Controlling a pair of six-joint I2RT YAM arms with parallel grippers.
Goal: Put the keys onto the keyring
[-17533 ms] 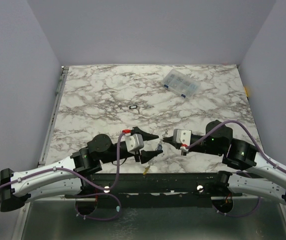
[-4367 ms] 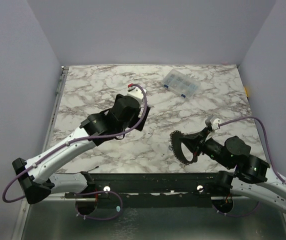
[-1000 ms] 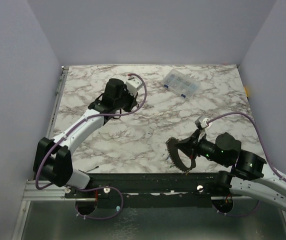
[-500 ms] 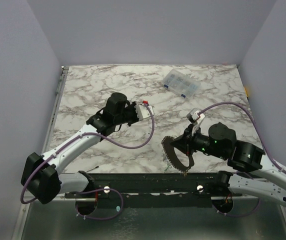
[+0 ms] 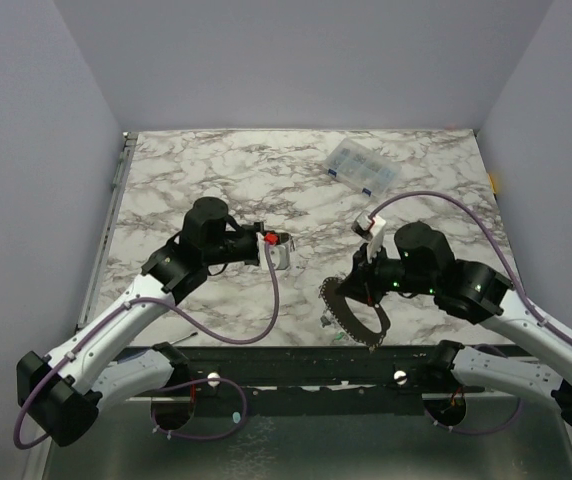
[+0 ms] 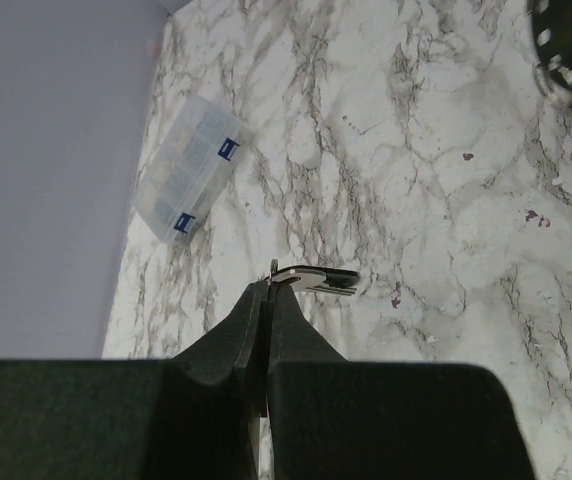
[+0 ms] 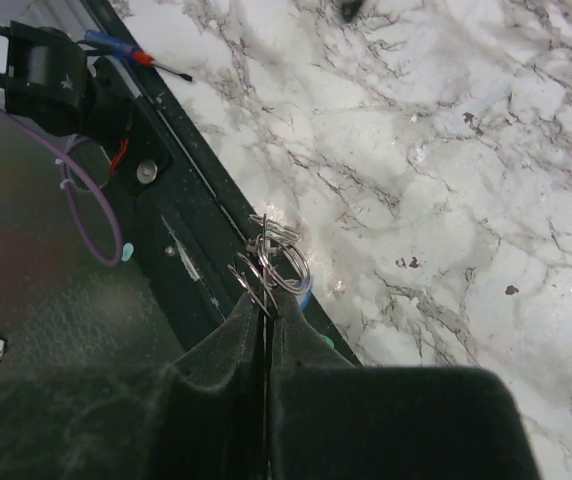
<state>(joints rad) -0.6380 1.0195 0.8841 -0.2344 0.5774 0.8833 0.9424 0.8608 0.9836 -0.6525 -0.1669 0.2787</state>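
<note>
Top camera: high behind the bases, looking down on the whole table (image 5: 166,180). Left wrist: well above the table, facing clear box (image 6: 191,168) at top view's 1 o'clock. Right wrist: close over the 6 o'clock edge.

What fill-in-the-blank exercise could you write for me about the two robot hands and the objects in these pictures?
1. The right hand is ___ on the thin grey metal keyring.
2. The left hand pinches the small dark-rimmed oval key ___ its fingertips.
3. The clear plastic compartment box has two ___ latches.
Missing words: shut; between; blue.
</note>
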